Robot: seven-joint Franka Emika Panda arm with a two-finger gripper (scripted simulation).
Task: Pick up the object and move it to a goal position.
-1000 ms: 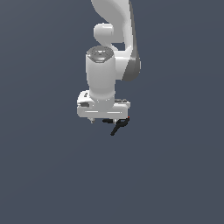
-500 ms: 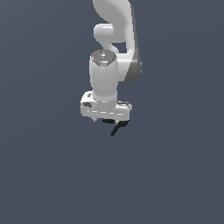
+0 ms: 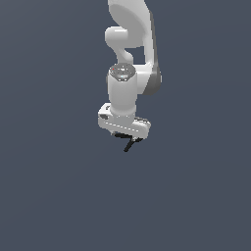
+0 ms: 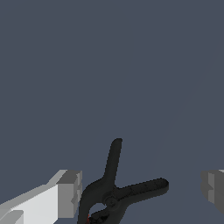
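Note:
The object, a small black clamp [image 4: 114, 192] with two splayed handles and a bit of red at its tip, lies between my fingers in the wrist view. My gripper [image 4: 141, 192] is open. One finger [image 4: 70, 193] is close beside the clamp, and the other finger [image 4: 213, 190] is far from it. In the exterior view the white hand hangs straight down, and my gripper [image 3: 128, 139] sits over the clamp [image 3: 129, 145]. Both black handles poke out below the hand there.
The surroundings are a plain dark grey-blue surface [image 3: 59, 196] with no other objects in view. The white arm [image 3: 135, 29] rises above the hand to the top of the exterior view.
The wrist and hand have come down a little and shifted to the exterior view's right. The clamp has stayed where it was.

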